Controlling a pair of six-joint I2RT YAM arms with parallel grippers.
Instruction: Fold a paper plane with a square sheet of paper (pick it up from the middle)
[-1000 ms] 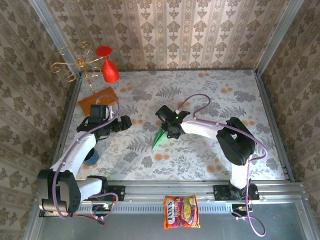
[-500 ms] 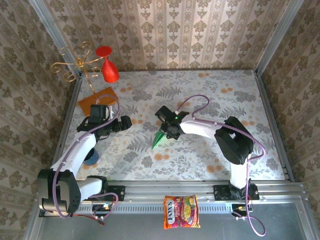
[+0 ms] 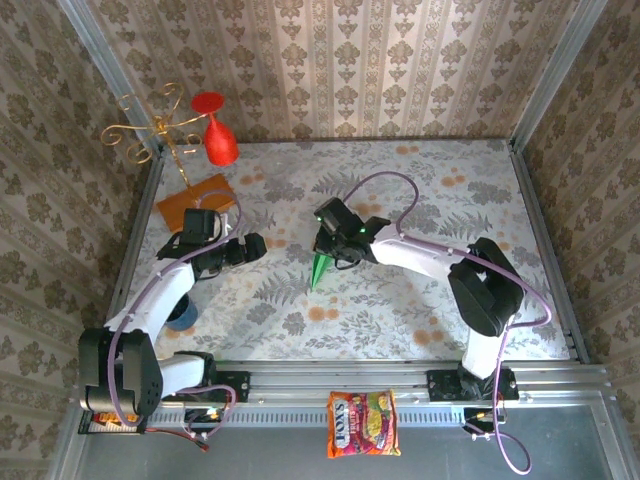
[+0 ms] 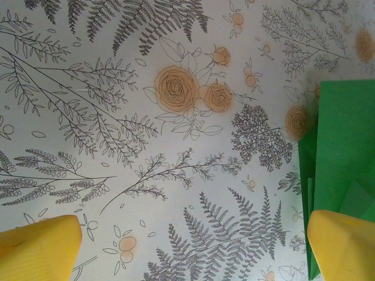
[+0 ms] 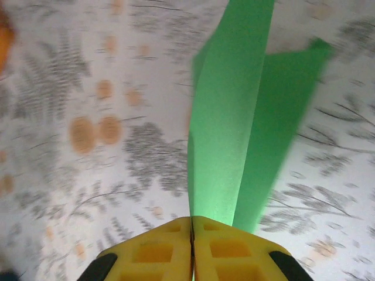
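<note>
Now, closed flush at the right end effector, with a folded edge of the paper plane nipped in the seam and the green layers fanning away from it. Seen from above as a slim dart near the middle of the surface, narrowing to a point toward the near edge; cannot tell whether lifted clear or resting on its tip. Judged featherweight and thin: no effort to raise, yet apt to flutter, swing or bend under a quick move. Likely stiffest along the centre crease where layers stack, floppy out at the wings. Probably smooth enough to slip from a faint pinch, and easily creased or crushed by a hard one. Best taken on the layered spine about midway along, not on a single wing edge. Further out, spread wide and holding nothing at the left end effector, low over the flowered print, with green paper just past one yellow pad.
</note>
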